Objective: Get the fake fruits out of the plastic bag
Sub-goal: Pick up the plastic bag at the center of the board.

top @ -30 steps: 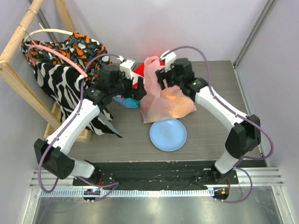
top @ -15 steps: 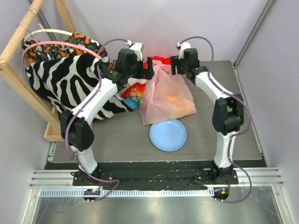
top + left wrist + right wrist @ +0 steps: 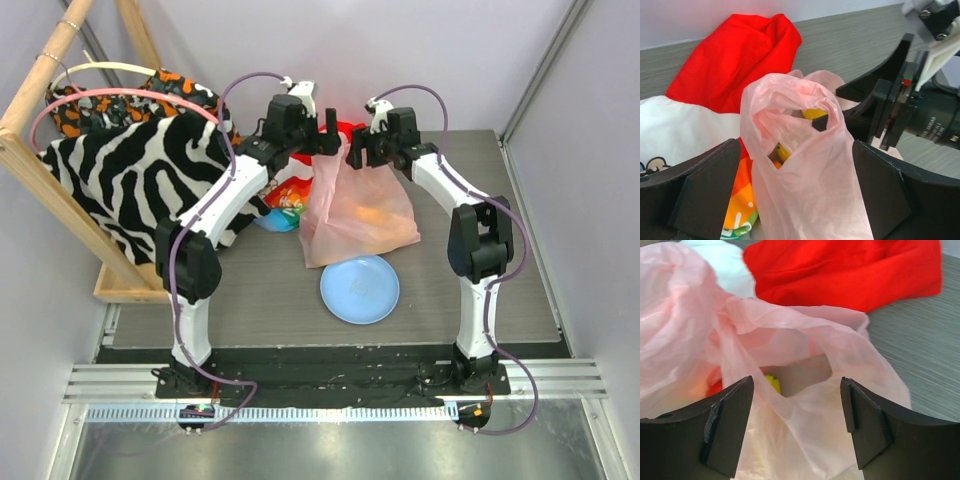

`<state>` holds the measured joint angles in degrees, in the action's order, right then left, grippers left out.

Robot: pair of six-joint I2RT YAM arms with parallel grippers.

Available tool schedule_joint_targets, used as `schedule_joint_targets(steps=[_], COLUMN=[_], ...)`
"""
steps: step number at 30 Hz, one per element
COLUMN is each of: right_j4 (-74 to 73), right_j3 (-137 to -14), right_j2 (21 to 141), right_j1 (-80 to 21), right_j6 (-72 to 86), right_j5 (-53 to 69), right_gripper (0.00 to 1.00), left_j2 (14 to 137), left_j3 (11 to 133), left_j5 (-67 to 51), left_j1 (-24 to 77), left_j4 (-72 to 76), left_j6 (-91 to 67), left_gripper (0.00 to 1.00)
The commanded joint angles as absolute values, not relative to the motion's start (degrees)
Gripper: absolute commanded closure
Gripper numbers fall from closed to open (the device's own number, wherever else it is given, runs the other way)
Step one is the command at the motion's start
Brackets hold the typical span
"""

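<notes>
Near the far edge of the tabletop (image 3: 480, 270), the left hand (image 3: 795, 190) and right hand (image 3: 796, 422) are both gaping wide, each straddling the plastic bag (image 3: 360, 215), with yellow fake fruits (image 3: 813, 114) peeking inside.

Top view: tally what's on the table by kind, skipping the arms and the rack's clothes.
Bag: 1
Plate: 1
Cloths: 2, red cloth and rainbow cloth
Fruits: mostly hidden in the bag, uncountable
Total: 4
</notes>
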<state>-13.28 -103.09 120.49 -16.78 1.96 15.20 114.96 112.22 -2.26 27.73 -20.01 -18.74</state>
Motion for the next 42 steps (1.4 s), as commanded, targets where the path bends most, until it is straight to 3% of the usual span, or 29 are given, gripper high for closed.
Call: schedule_joint_targets(steps=[1,12,14,15,17,18,20,21,22,23,30,37,42], right_j4=[-11.3,-11.3,-12.5,-12.8,-13.3,-13.3,-13.6,-13.5,-13.6,-13.5,-13.2,-12.9,-12.7], right_j3=[-103.5,-105.2,-105.3,-105.4,-105.3,-105.3,-105.6,-106.0,-106.8,-107.1,-115.9,-134.2,-130.3], right_j2=[115.9,118.9,119.7,120.1,120.6,120.5,119.6,119.4,119.1,118.5,119.4,121.4,114.4], right_j1=[-17.2,-17.5,-18.3,-18.5,-18.7,-18.7,-18.0,-17.5,-16.8,-15.1,-3.9,3.5,3.9], right_j6=[2.8,0.4,-1.4,-2.6,-2.9,-3.6,-4.4,-4.4,-3.8,-3.6,-2.2,1.2,0.6], right_j5=[24.0,27.3,26.5,25.1,23.8,21.6,20.2,20.0,18.6,17.8,15.5,15.6,17.3], right_gripper=[0.22,0.2,0.2,0.27,0.38,0.53,0.67,0.74,0.97,0.99,0.99,0.99,0.99], left_j2=[109.3,108.6,109.1,109.2,109.2,109.2,109.2,109.2,109.9,110.5,120.3,128.0,124.2], left_j3=[110.7,105.6,104.9,104.6,104.4,104.3,104.8,105.3,105.9,108.0,125.1,142.7,144.5], left_j5=[-6.5,-12.1,-12.0,-12.0,-10.7,-10.4,-10.1,-9.8,-9.6,-9.4,-15.3,-11.2,-17.4], left_j1=[27.5,27.5,27.5,27.6,27.5,27.5,27.3,27.2,27.2,27.1,25.6,25.7,25.6], left_j4=[-18.4,-17.7,-17.8,-17.8,-18.5,-18.5,-18.3,-18.0,-17.6,-17.6,-14.0,-4.9,-6.0], left_j6=[-20.4,-18.3,-17.4,-17.1,-16.4,-16.2,-14.9,-14.6,-14.3,-14.1,-10.9,-7.5,-4.7], left_gripper=[0.01,0.02,0.07,0.1,0.24,0.36,0.54,0.8,0.93,1.0,1.0,1.0,1.0])
